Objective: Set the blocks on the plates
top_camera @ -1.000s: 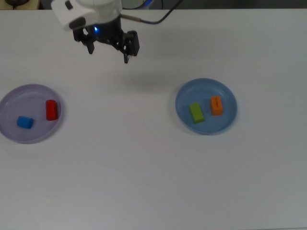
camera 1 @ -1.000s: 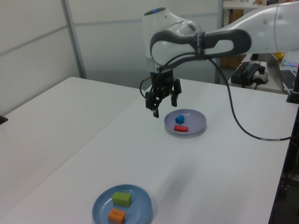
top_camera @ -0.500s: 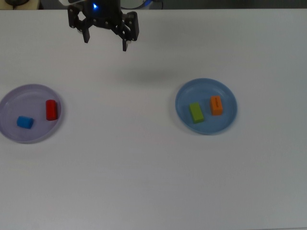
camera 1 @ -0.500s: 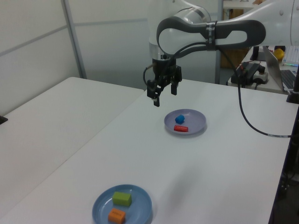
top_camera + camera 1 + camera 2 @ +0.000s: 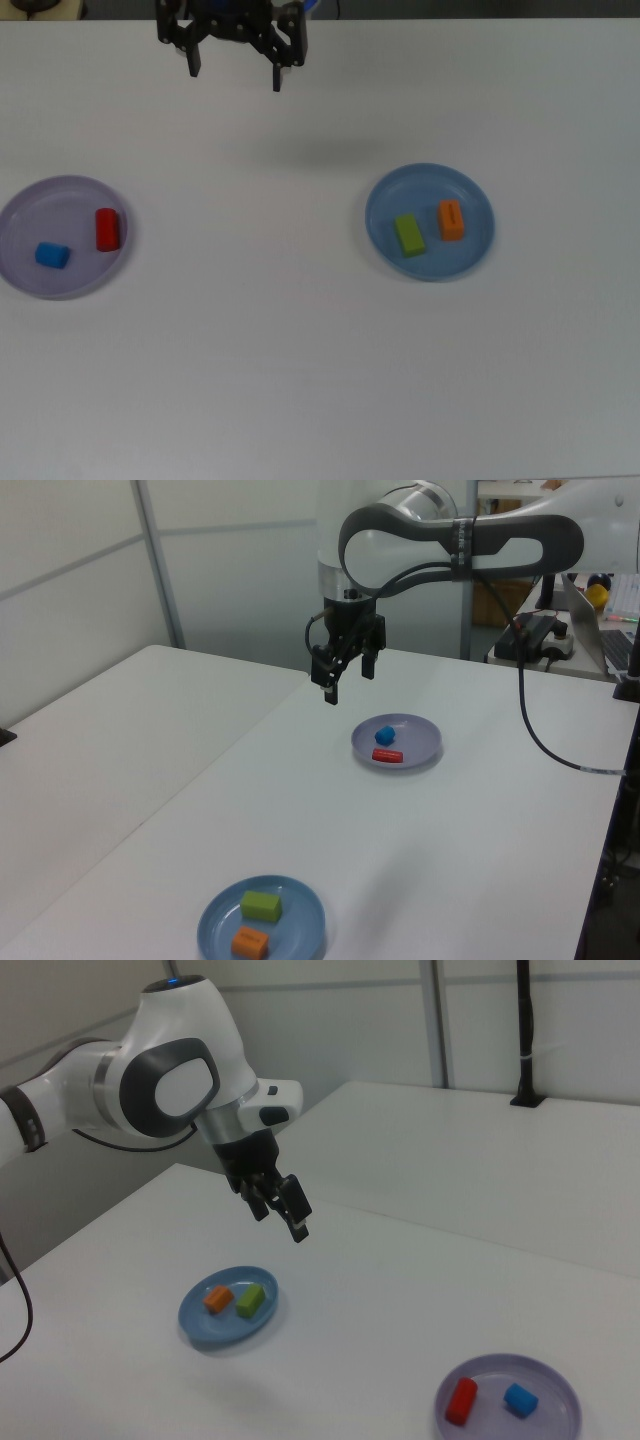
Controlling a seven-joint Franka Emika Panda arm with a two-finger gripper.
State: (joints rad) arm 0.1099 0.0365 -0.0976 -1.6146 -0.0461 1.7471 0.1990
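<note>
**A white tabletop with two plates**

The tabletop [image 5: 300, 350] is big, flat and white. Two round plates sit on it, well apart. In the top view, the purple plate [image 5: 22, 215] is at the top view's left edge and the blue plate [image 5: 430, 180] is toward the top view's right. A soft grey shadow lies on the tabletop above the space between them. In the left view, a thin line runs across the white top, where two table parts meet.
</note>
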